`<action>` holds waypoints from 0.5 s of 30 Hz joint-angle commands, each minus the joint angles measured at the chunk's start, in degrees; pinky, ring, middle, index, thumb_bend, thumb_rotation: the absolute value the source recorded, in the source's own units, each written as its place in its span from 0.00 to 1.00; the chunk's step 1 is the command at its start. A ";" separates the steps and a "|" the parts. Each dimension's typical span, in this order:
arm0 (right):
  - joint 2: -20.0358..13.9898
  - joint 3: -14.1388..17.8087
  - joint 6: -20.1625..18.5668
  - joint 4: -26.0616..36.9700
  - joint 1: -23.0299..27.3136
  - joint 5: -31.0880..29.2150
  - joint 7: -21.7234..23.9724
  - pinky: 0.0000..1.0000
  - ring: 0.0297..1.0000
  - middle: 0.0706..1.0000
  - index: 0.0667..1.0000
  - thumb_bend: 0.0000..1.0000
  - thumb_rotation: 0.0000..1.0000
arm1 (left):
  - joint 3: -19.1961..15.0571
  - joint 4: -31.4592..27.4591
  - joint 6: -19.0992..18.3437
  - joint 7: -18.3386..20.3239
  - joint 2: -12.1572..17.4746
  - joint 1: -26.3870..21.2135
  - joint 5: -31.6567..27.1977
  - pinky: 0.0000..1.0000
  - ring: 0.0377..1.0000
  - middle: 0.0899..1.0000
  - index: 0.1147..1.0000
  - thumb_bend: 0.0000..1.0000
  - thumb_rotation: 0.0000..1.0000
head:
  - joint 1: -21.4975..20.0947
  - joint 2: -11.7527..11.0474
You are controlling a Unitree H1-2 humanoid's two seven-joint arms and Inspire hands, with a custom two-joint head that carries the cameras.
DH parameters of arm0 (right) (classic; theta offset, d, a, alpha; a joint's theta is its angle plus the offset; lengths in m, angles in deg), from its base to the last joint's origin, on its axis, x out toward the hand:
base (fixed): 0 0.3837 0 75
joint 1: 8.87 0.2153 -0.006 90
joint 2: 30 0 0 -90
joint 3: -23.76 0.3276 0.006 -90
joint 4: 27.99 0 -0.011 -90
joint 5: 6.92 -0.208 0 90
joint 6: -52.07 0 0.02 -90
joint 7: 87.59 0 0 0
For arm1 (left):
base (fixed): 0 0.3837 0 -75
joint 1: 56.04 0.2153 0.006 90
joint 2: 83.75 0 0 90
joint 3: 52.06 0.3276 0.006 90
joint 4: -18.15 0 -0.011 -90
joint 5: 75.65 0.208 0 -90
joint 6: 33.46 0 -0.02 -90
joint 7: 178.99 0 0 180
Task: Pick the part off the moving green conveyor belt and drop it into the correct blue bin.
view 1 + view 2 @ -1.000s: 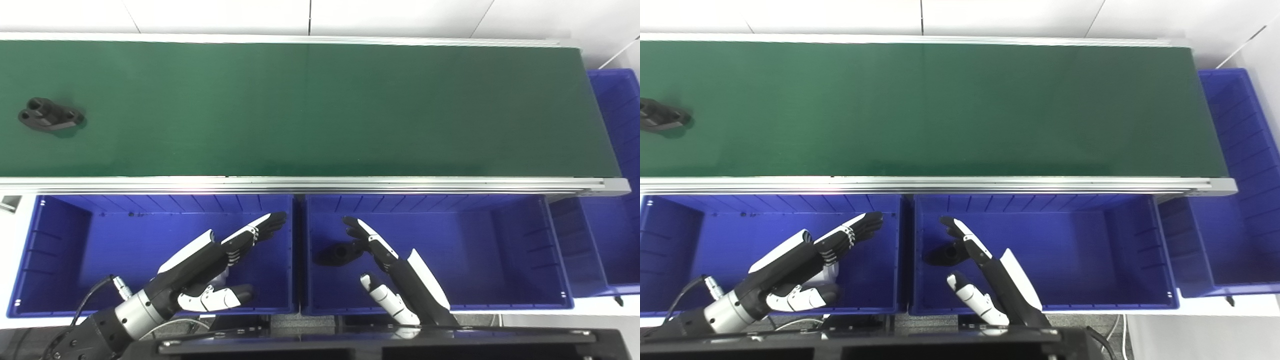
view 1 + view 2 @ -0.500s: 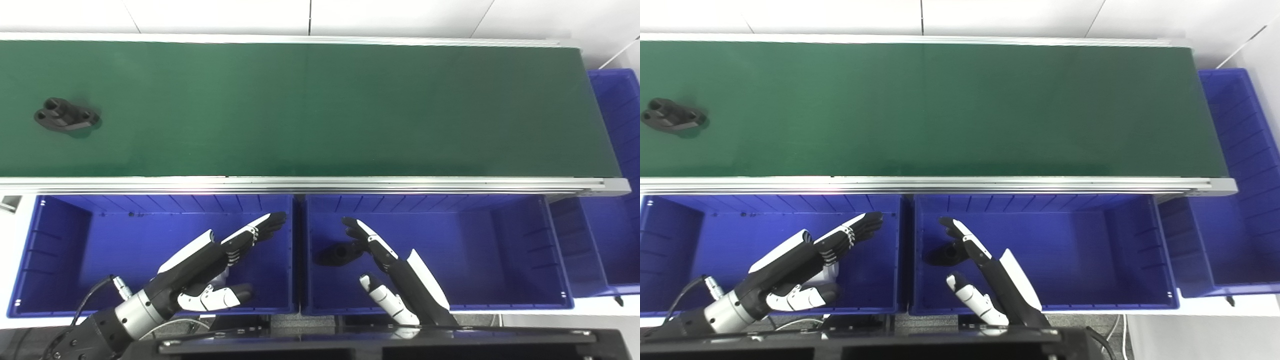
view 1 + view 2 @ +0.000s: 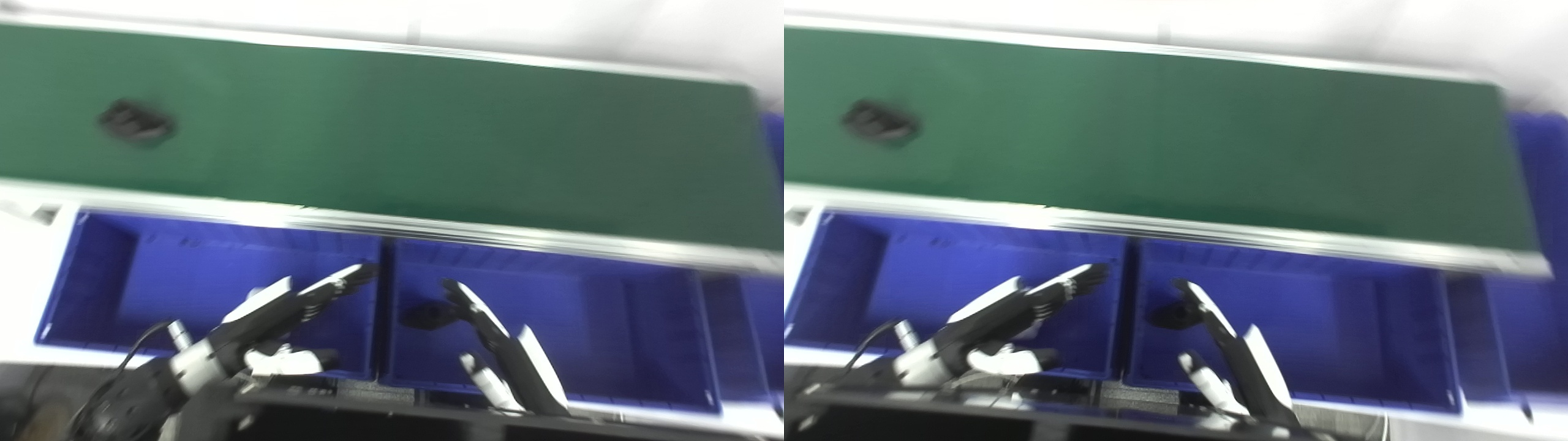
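A black part [image 3: 136, 123] lies on the green conveyor belt [image 3: 392, 141] at its far left; motion blur hides its shape. My left hand [image 3: 275, 312] hovers open over the left blue bin [image 3: 104, 275], fingers stretched toward the belt. My right hand [image 3: 496, 343] is open over the middle blue bin [image 3: 612, 318]. Another black part [image 3: 429, 315] rests on that bin's floor beside my right fingertips. Neither hand holds anything.
A third blue bin [image 3: 1537, 318] sits at the right end of the belt. An aluminium rail [image 3: 429, 229] separates the belt from the bins. A black frame [image 3: 367, 416] runs along the bottom edge.
The whole picture has tilted and blurred, so the camera has moved. The black part on the belt has travelled further right. Both hands keep the same open pose.
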 commanded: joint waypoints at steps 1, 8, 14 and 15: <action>-0.46 0.41 4.95 -0.34 -1.49 -0.97 -0.74 0.88 0.93 0.95 0.94 0.54 1.00 | 0.28 0.10 2.72 -1.05 -0.42 0.84 1.00 0.95 0.99 1.00 0.99 0.34 0.57 | 0.79 -1.32; -0.15 0.68 7.83 -3.78 -1.11 -1.84 -0.86 0.86 0.92 0.95 0.92 0.55 0.98 | 0.92 1.70 2.37 -1.50 -0.92 1.04 0.29 0.90 0.96 0.98 0.95 0.38 0.47 | 0.30 -3.17; -0.16 0.56 7.46 -3.51 -0.96 -2.19 -0.39 0.87 0.93 0.95 0.92 0.54 0.96 | 1.05 2.59 3.79 -1.85 -0.95 0.80 0.94 0.88 0.95 0.98 0.95 0.37 0.45 | -0.79 -2.98; -0.16 0.56 7.60 -3.57 -0.91 -2.15 -0.40 0.87 0.92 0.94 0.92 0.54 0.96 | 1.06 2.56 3.70 -1.90 -0.93 0.78 0.92 0.88 0.95 0.98 0.95 0.37 0.46 | -0.87 -3.02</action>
